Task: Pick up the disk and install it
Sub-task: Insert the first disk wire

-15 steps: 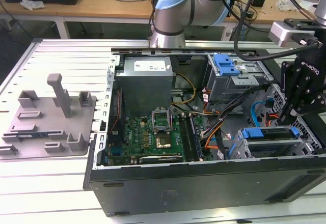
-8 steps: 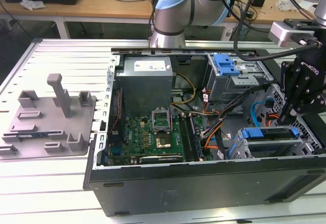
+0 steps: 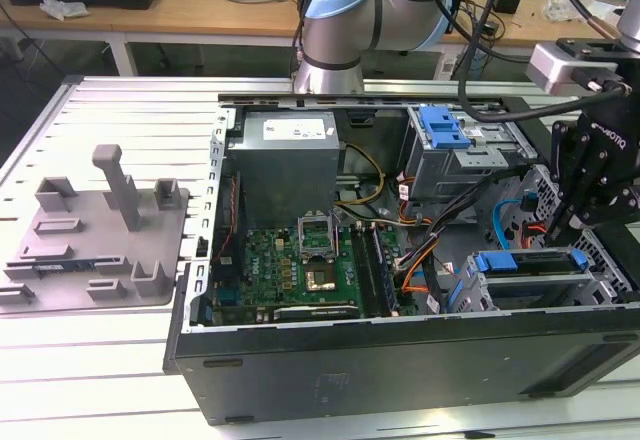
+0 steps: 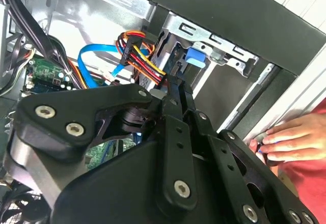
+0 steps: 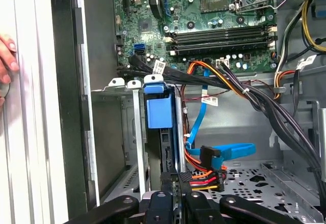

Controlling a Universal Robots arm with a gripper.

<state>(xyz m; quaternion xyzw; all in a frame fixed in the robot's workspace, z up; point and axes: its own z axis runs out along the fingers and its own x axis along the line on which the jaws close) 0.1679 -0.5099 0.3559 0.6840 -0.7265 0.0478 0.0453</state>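
Claw closed, fingers together, at the end of the disk seated in the drive cage.

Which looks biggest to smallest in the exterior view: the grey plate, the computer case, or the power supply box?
1. computer case
2. grey plate
3. power supply box, set farther back, so slightly unsure

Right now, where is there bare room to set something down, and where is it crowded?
Bare: the ribbed table between the grey fixture plate and the table's edges. Crowded: the drive cage corner, where gripper, disk and cables meet.
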